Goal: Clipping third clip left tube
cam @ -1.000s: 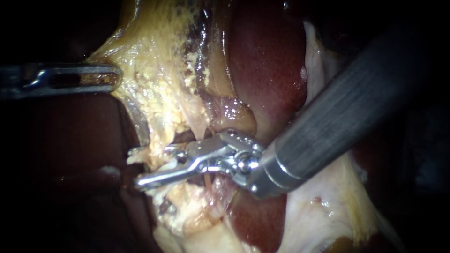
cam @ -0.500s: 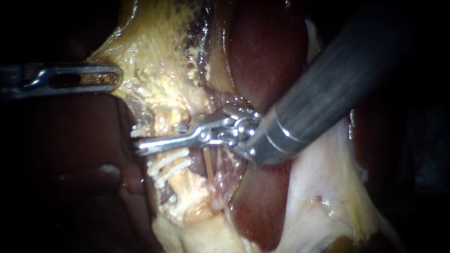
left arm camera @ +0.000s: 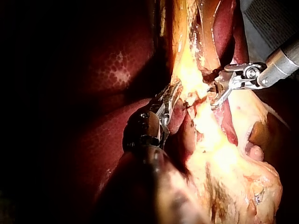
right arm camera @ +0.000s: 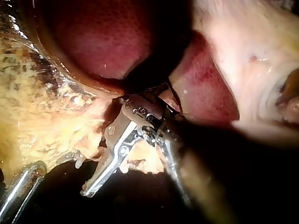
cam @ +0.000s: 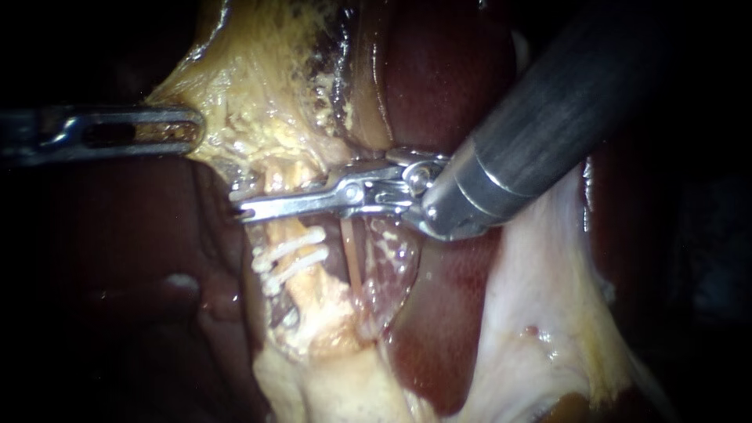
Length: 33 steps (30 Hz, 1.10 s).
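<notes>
Pale yellow, the left tube (cam: 273,182) lay between the still-open jaws of the right instrument (cam: 244,207), just above two white clips (cam: 290,254). A skewed bite could seat the new clip only part-way across, or crowd those two. The left instrument (cam: 192,129), well apart, held yellow tissue (cam: 235,117) in its jaws. The right wrist view and the endoscope showed the jaw tips beyond the tube; only the endoscope showed the clips.
</notes>
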Each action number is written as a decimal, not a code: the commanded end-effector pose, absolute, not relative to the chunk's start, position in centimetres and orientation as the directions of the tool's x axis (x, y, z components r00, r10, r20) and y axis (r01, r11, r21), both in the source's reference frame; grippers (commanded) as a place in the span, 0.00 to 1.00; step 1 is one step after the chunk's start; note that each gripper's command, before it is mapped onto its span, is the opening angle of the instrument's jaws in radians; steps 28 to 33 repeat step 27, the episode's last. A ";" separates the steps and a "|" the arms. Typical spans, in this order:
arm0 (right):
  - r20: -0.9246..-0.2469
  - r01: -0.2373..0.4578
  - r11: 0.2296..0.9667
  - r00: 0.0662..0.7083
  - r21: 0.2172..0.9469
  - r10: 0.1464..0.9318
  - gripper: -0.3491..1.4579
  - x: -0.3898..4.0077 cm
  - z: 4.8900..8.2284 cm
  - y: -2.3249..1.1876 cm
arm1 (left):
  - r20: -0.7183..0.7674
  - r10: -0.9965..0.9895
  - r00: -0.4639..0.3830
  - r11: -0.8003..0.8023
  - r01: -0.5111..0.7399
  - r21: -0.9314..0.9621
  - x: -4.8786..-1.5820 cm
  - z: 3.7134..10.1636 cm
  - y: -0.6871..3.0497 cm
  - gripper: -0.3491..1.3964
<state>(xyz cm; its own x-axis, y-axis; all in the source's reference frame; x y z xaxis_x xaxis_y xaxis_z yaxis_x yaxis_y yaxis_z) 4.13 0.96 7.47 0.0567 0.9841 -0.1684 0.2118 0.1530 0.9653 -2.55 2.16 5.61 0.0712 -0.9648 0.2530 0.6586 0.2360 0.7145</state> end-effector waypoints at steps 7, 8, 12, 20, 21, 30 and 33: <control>-0.164 0.196 0.153 0.043 0.969 0.985 0.00 4.05 7.50 0.96 | 0.253 -0.965 0.071 0.236 0.659 0.714 -2.55 5.61 2.16 0.00; -0.175 0.202 0.162 0.048 0.966 0.983 0.00 4.04 7.51 0.96 | 0.253 -0.965 0.071 0.236 0.659 0.715 -2.55 5.61 2.16 0.00; -0.180 0.207 0.165 0.057 0.964 0.982 0.00 4.01 7.54 0.97 | 0.253 -0.965 0.071 0.236 0.659 0.714 -2.55 5.61 2.16 0.00; -0.181 0.210 0.164 0.061 0.964 0.982 0.00 4.01 7.53 0.96 | 0.253 -0.965 0.071 0.236 0.659 0.714 -2.55 5.60 2.16 0.00; -0.181 0.210 0.164 0.061 0.964 0.982 0.00 4.01 7.53 0.96 | 0.253 -0.965 0.071 0.236 0.659 0.714 -2.55 5.60 2.16 0.00; -0.181 0.213 0.164 0.065 0.963 0.981 0.00 4.01 7.53 0.96 | 0.253 -0.965 0.071 0.236 0.659 0.714 -2.55 5.61 2.16 0.00; -0.181 0.213 0.164 0.065 0.963 0.981 0.00 4.01 7.53 0.96 | 0.253 -0.965 0.071 0.236 0.659 0.714 -2.55 5.61 2.16 0.00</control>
